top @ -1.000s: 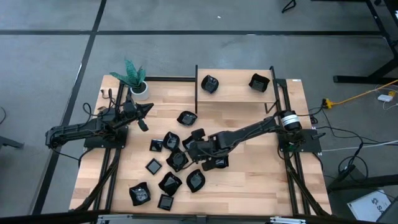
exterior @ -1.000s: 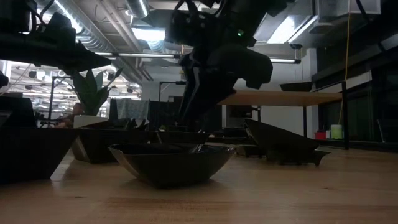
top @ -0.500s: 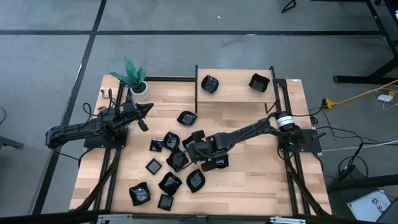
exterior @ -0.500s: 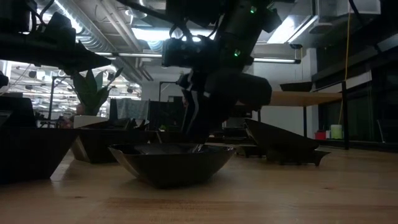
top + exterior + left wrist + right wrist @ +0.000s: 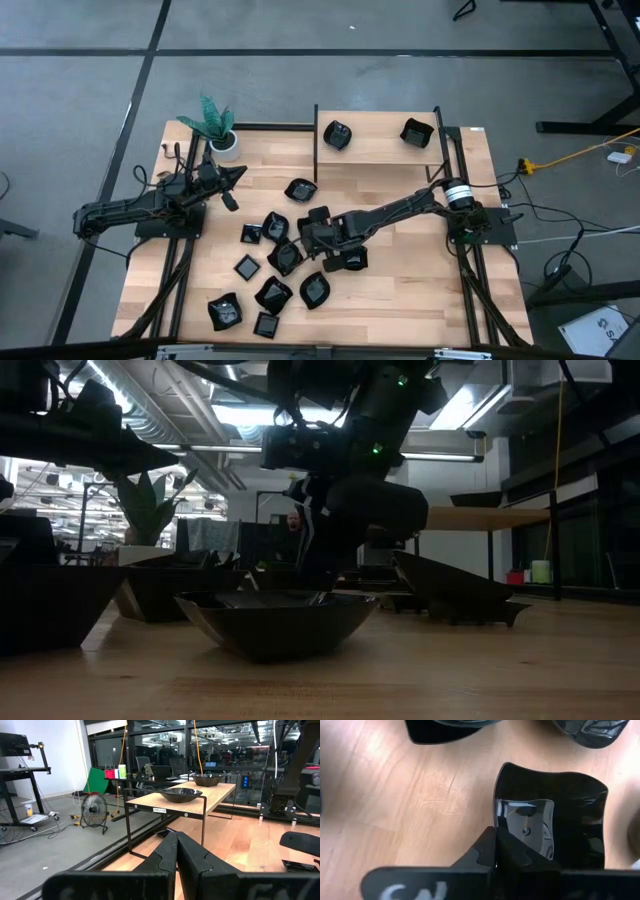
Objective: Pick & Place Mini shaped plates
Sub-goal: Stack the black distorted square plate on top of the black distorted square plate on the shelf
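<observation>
Raised shelf (image 5: pixel 380 150) holds two black plates (image 5: pixel 338 134). Right gripper (image 5: pixel 496 851) clamped on rim of a plate (image 5: pixel 555 815) among the table cluster. Left gripper (image 5: pixel 176 851) fingers together, empty.

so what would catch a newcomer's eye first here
Probably the scatter of small black plates across the middle of the wooden table, with the right gripper down among them, shut on the rim of one plate. Next, two more plates on the raised shelf at the back, beside a potted plant.
</observation>
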Robot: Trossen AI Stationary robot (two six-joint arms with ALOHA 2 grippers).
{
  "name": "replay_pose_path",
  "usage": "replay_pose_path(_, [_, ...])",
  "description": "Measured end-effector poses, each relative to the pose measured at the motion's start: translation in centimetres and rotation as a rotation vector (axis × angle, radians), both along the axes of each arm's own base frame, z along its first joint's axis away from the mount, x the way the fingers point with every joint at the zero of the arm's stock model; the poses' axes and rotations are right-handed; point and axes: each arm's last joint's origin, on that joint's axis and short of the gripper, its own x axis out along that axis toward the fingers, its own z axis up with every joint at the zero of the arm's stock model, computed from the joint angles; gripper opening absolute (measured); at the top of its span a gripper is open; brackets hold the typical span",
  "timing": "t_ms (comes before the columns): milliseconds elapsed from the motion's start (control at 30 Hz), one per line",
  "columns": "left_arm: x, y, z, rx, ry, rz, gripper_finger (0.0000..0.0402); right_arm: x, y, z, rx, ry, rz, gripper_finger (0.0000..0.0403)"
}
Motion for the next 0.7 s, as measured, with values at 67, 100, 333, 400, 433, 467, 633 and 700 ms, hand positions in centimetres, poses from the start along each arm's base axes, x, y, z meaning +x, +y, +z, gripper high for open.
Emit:
replay_pose_path(67, [0.0, 0.0, 0.0, 0.0, 0.0, 0.0, 0.0004, 0.0, 0.0, 0.0, 0.001, -0.001, 0.0, 0.0012])
replay_pose_path(100, [0.0, 0.0, 0.0, 0.0, 0.0, 0.0, 0.0004, 0.0, 0.0, 0.0, 0.001, -0.001, 0.0, 0.0015])
replay_pose_path(333, [0.0, 0.0, 0.0, 0.0, 0.0, 0.0, 0.0004, 0.0, -0.3, 0.4, 0.005, -0.01, -0.003, 0.0006])
replay_pose_path(400, [0.0, 0.0, 0.0, 0.0, 0.0, 0.0, 0.0004, -0.1, -0.4, 0.9, 0.009, -0.018, -0.003, 0.0009])
replay_pose_path(433, [0.0, 0.0, 0.0, 0.0, 0.001, 0.0, 0.0004, -0.1, -0.4, 1.1, 0.014, -0.023, 0.004, 0.001])
replay_pose_path(467, [0.0, 0.0, 0.0, 0.0, 0.0, 0.0, 0.0004, -0.2, -0.4, 1.5, 0.013, -0.03, 0.011, 0.001])
replay_pose_path(633, [0.0, 0.0, 0.0, 0.0, 0.0, 0.0, 0.0004, -0.6, -0.5, 2.9, 0.011, -0.048, 0.04, 0.0005])
replay_pose_path(700, [0.0, 0.0, 0.0, 0.0, 0.0, 0.0, 0.0004, -0.9, -0.5, 3.7, 0.024, -0.056, 0.056, 0.0008])
